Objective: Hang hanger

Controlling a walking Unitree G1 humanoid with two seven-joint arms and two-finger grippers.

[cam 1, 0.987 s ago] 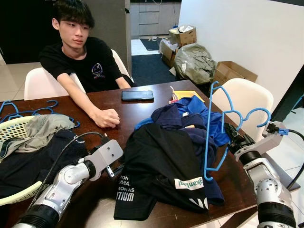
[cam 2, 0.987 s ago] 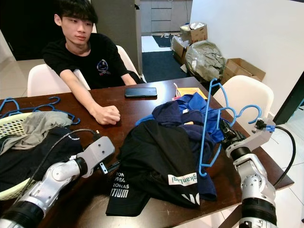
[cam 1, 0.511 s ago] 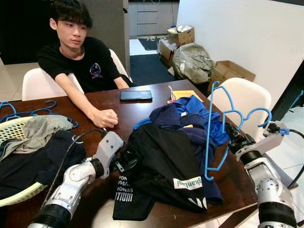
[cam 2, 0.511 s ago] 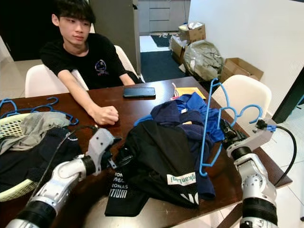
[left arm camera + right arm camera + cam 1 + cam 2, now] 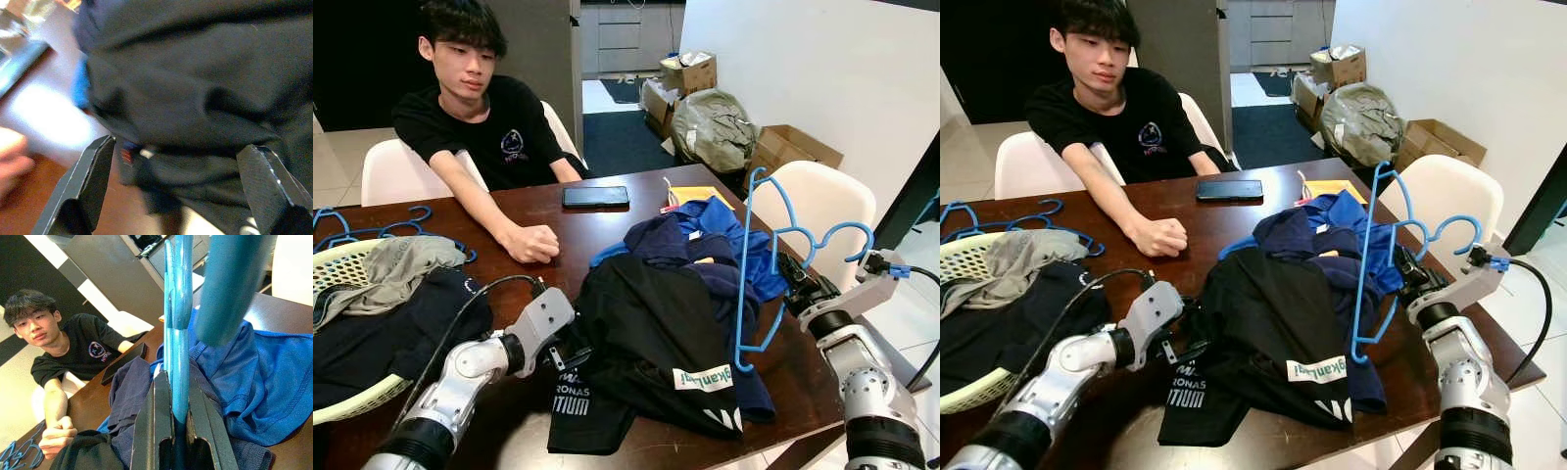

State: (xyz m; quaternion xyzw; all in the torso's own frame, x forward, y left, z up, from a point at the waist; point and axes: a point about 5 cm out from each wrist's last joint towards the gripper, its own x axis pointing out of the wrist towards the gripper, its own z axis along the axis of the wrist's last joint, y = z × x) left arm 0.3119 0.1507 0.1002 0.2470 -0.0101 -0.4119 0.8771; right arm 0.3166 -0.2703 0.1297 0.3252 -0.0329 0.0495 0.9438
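A blue plastic hanger [image 5: 744, 264] stands upright over the right side of the table, and my right gripper [image 5: 795, 281] is shut on its lower bar. In the right wrist view the blue bar sits pinched between the fingers [image 5: 161, 421]. A black T-shirt [image 5: 656, 338] with white print lies crumpled in the middle of the dark wooden table [image 5: 607, 220]. My left gripper [image 5: 572, 351] is at the shirt's left edge, open. Its two fingers [image 5: 83, 186] stand wide apart with black cloth [image 5: 195, 98] between and ahead of them.
Navy and blue clothes [image 5: 705, 235] are piled behind the black shirt. A person [image 5: 480, 127] sits across the table, fist resting near a phone [image 5: 595, 196]. A laundry basket [image 5: 337, 266] with clothes and more blue hangers [image 5: 372, 230] lie at the left. A white chair [image 5: 822, 201] stands at the right.
My left gripper has moved a little to the right, onto the black shirt's left edge. The right gripper and the hanger have stayed in place.
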